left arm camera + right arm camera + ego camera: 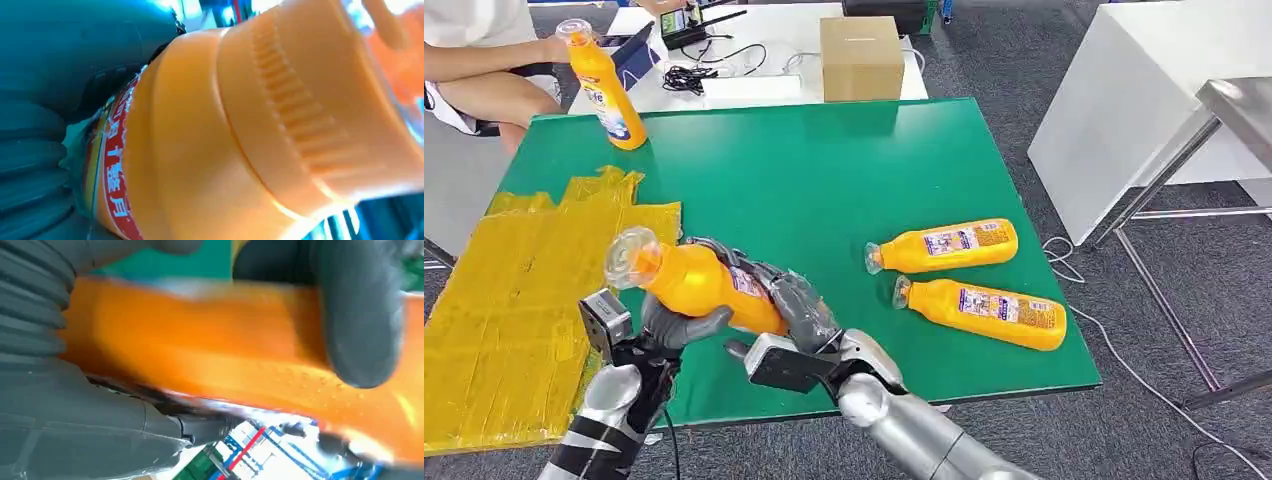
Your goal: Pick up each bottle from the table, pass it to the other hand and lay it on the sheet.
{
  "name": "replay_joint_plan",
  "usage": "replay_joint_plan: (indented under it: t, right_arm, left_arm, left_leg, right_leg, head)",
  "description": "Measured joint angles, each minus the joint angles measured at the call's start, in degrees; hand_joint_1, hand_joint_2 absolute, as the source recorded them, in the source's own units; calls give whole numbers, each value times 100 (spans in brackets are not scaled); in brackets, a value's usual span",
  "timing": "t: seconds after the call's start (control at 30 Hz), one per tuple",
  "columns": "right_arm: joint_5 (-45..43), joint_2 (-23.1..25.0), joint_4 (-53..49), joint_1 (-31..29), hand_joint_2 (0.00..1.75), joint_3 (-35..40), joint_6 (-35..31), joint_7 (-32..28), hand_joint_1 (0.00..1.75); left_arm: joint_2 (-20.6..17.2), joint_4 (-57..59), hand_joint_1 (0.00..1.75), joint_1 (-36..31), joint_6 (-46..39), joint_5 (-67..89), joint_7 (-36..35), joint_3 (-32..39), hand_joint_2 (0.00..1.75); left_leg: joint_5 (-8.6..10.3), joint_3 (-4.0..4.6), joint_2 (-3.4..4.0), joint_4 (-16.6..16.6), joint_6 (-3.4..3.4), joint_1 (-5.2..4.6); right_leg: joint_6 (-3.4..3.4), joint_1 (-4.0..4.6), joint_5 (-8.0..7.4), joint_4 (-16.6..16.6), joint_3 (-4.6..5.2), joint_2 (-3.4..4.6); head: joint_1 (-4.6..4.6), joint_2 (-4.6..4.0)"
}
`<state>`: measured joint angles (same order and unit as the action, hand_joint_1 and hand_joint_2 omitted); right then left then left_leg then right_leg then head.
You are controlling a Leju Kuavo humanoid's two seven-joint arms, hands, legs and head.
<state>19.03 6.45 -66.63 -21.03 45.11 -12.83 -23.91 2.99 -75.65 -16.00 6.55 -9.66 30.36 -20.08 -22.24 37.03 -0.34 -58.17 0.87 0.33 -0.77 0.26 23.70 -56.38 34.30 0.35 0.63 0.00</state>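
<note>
Mid-handover: held bottle (699,283) is above the table's (824,180) near edge, left hand (679,325) wrapped round it, right hand open and letting go. Long axis is tilted, cap toward the yellow sheet (514,300) at the left edge. Sheet holds no bottle; two lying bottles (944,245) (984,312) wait near the right edge, one standing bottle (604,90) at the far-left corner

Grey carpet floor (1024,90) — white desk (764,50) top centre with cardboard box (861,57) and cables (686,77); white cabinet (1124,110) and metal-legged table (1239,105) upper right.
</note>
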Motion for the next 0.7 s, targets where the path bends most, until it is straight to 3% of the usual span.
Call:
replay_joint_plan:
  t: [0.03,0.07,0.27,0.3,0.47,0.57,0.67,0.7]
  right_arm:
    - [-35,-39,-153,81,175,-39,-24,-26,0]
    - [-52,-78,-299,146,0,-83,-33,-39,0]
    - [-190,-256,-973,460,0,-378,-111,81,0]
    - [-234,-293,-1115,509,175,-455,-107,114,0]
    - [-282,-450,-1560,674,175,-717,-101,195,0]
    - [213,-544,-1801,743,175,-866,-387,387,0]
    - [540,-706,-2030,824,175,-1078,-559,590,0]
    - [593,-767,-2120,867,175,-1163,-555,628,0]
  left_arm:
    - [4,-24,175,-1,-115,-6,-30,50,175]
    - [4,-26,175,-5,-183,-6,-53,115,175]
    - [-31,-24,175,-6,-437,125,-22,367,175]
    - [-39,-11,175,-9,-465,136,-11,428,175]
    - [-81,61,175,-22,-555,208,90,667,175]
    - [-107,133,175,-36,-802,427,243,841,175]
    - [-223,315,175,-152,-1822,1557,363,977,175]
    - [-280,492,175,-255,-2571,2427,288,957,175]
  left_leg:
    - [-1,0,2,0,0,0]
    - [-1,0,5,0,0,-1]
    - [0,1,-9,0,0,0]
    - [0,0,-7,0,0,0]
    - [0,0,1,0,0,0]
    - [0,1,1,0,0,0]
    - [0,0,2,0,0,0]
    - [0,0,-2,0,0,0]
  right_leg:
    - [0,0,0,0,1,1]
    - [0,0,0,1,2,5]
    - [1,1,1,1,1,0]
    - [1,1,0,1,1,1]
    - [0,0,-1,1,2,1]
    - [0,0,-1,1,2,1]
    - [0,0,-1,2,4,1]
    - [0,0,-1,2,4,1]
  head:
    - [0,0]
    - [0,0]
    - [0,0]
    - [0,0]
    - [0,0]
    - [0,0]
    - [2,0]
    - [0,0]
